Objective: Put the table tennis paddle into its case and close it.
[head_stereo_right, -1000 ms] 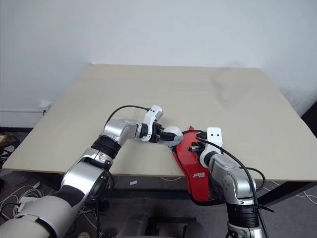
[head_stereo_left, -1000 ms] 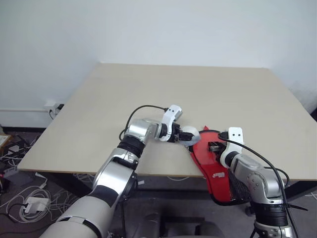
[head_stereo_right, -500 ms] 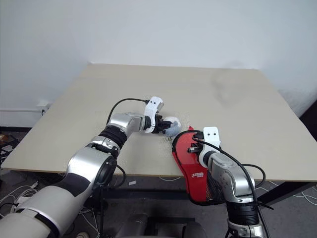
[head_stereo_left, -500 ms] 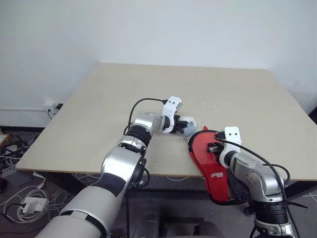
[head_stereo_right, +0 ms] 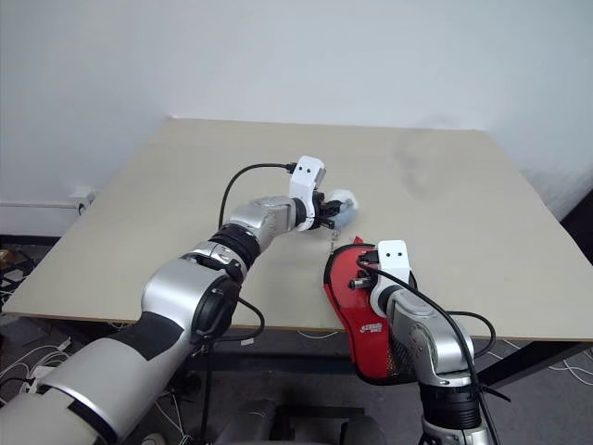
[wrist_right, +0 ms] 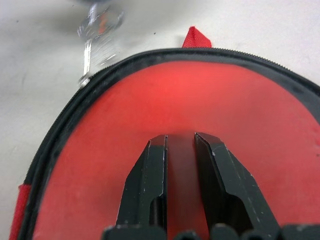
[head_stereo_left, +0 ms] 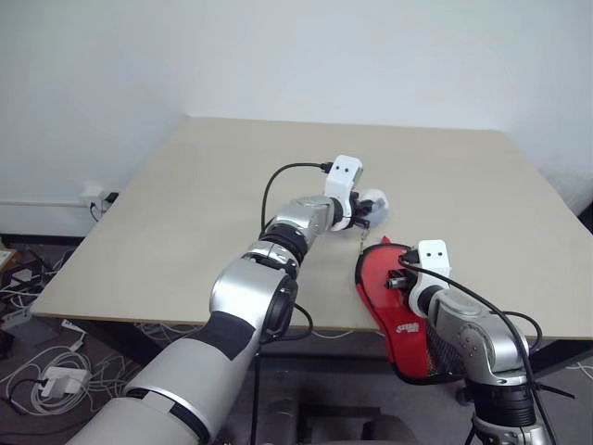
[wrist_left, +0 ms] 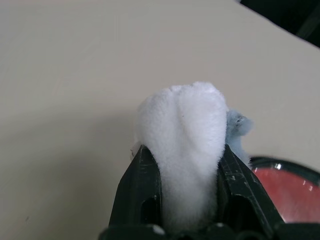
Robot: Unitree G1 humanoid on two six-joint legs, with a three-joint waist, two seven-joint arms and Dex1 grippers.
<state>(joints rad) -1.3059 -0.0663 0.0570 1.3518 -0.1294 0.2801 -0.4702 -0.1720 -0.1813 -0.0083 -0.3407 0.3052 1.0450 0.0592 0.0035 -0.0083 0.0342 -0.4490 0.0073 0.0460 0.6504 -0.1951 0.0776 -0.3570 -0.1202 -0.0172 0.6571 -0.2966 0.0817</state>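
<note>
The red case (head_stereo_left: 387, 298) with black trim lies at the table's front edge, its lower end hanging past the edge under my right arm. My right gripper (wrist_right: 180, 145) rests on its red face, fingers nearly together with a strip of the fabric between them. My left gripper (wrist_left: 182, 165) is shut on a white fluffy pom-pom (wrist_left: 182, 125), held above the table just beyond the case's round end. A thin metal chain (wrist_right: 95, 35) runs from the pom-pom down to the case's zip edge. The table tennis paddle is hidden.
The beige table (head_stereo_left: 185, 213) stretches wide and bare to the left of and behind the case. A white wall stands behind it. Cables lie on the floor at the left (head_stereo_left: 46, 371).
My left gripper, with the pom-pom, has risen and moved away from the case's left edge toward the far side of the table, and the chain now hangs between them. The right gripper kept still.
</note>
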